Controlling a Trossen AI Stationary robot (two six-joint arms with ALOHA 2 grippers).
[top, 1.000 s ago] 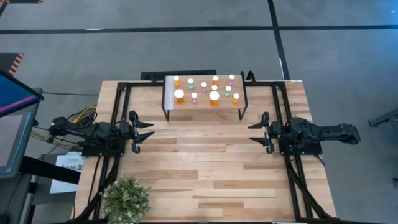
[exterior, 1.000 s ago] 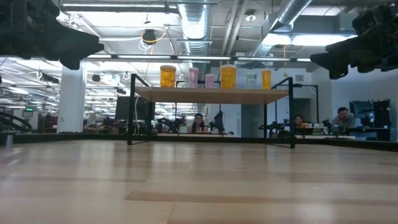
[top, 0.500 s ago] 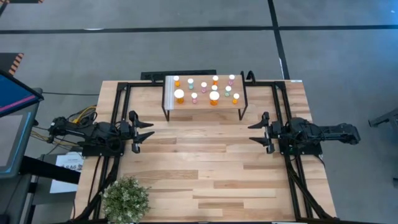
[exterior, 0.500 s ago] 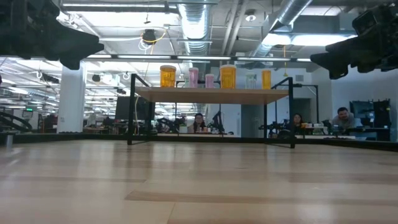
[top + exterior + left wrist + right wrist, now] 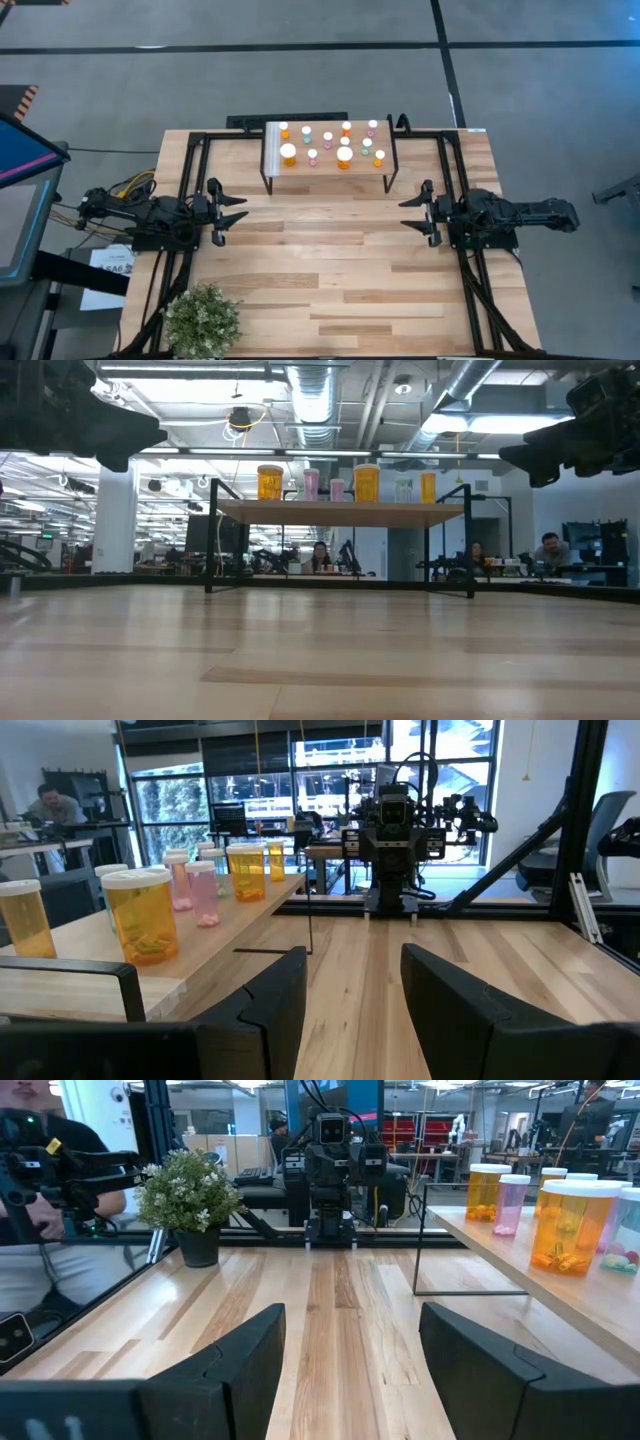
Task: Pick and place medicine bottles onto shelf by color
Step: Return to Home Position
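Unmoved since a moment ago: left end effector (image 5: 241, 212) and right end effector (image 5: 405, 214) both part open at bench (image 5: 330, 270) sides, medicine bottles (image 5: 328, 143) well apart from them on shelf (image 5: 322, 166) at far middle, office room beyond.

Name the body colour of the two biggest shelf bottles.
Orange big bottles; best in left wrist view.

The medicine bottles (image 5: 344, 155) — orange, pink, green, white-capped — all stand upright on the light-wood, black-legged shelf (image 5: 322, 176).
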